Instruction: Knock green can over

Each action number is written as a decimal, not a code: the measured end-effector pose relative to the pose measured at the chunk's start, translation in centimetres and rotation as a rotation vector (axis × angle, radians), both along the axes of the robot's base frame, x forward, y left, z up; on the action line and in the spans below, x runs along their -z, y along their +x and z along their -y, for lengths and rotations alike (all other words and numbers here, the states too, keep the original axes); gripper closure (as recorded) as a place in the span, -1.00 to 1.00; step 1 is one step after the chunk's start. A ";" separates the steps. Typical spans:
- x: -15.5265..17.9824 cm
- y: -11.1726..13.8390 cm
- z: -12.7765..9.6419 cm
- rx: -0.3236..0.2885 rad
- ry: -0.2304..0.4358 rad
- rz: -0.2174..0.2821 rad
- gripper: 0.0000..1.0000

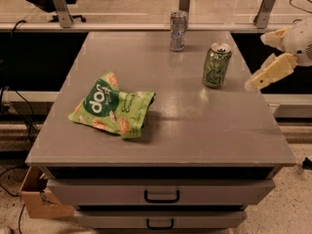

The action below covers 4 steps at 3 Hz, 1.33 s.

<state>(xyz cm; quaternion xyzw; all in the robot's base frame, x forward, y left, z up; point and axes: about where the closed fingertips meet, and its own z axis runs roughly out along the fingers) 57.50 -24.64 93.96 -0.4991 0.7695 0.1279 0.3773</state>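
The green can [216, 65] stands upright on the right part of the grey table top [195, 126], with pale markings and a silver top with a pull tab. My gripper [257, 61] is at the right edge of the view, just right of the can and apart from it, at about the can's height. Its cream fingers [269, 71] stand apart, open and empty, with the lower one pointing down-left towards the can's base.
A silver-grey can [178, 30] stands upright at the back middle of the table. A flat green snack bag [113, 108] lies at the left front. Drawers [161, 195] sit under the table top. A cardboard box [36, 199] is on the floor at the lower left.
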 end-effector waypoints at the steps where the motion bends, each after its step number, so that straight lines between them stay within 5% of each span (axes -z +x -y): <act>1: 1.7 3.2 0.2 0.015 0.196 0.021 -1.00; 2: 2.4 4.6 0.0 0.049 0.293 0.073 -1.00; 4: 4.5 6.3 -2.3 0.096 0.338 0.095 -1.00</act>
